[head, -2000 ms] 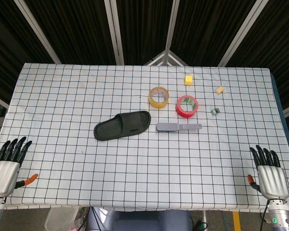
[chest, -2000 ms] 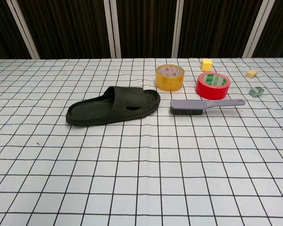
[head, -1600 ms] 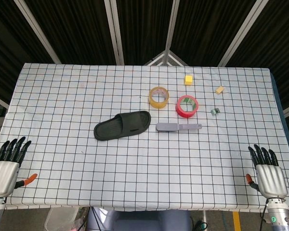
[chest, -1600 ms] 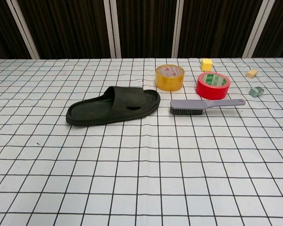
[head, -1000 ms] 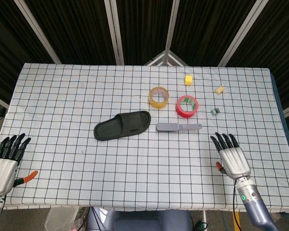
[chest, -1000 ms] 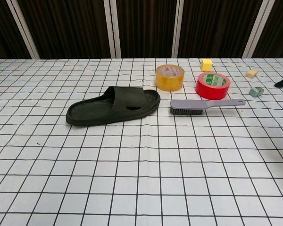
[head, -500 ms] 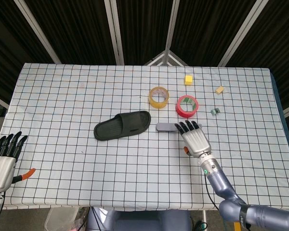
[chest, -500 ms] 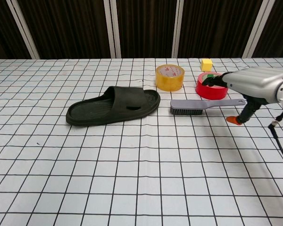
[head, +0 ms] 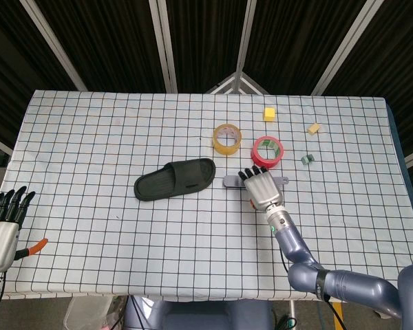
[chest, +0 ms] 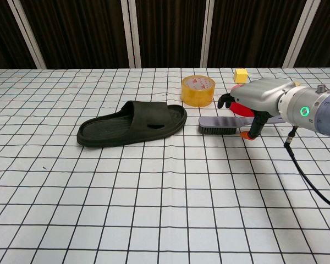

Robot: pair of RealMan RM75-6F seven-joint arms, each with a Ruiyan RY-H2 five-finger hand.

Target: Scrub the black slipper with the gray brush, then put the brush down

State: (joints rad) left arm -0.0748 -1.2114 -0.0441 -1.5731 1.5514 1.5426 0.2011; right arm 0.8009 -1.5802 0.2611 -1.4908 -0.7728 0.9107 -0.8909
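The black slipper (head: pixel 175 179) (chest: pixel 132 124) lies flat near the middle of the checkered table, toe end pointing right. Just right of it lies the gray brush (head: pixel 234 181) (chest: pixel 215 127), bristles down, its handle running right. My right hand (head: pixel 261 187) (chest: pixel 259 98) hovers over the brush handle with fingers spread, holding nothing; it hides the middle of the handle. Its orange-tipped thumb hangs down in front of the brush. My left hand (head: pixel 1 230) rests open at the table's near left edge, seen only in the head view.
A yellow tape roll (head: pixel 226 137) (chest: pixel 198 91) and a red tape roll (head: pixel 267 150) stand just behind the brush. A yellow cube (head: pixel 268 113) (chest: pixel 241 75), a beige block (head: pixel 314 128) and a small green object (head: pixel 307 159) sit farther back right.
My right hand has swept in from the near right edge to above the brush handle, in the last half second shifting further left. The left hand drifted slightly away from the near edge.
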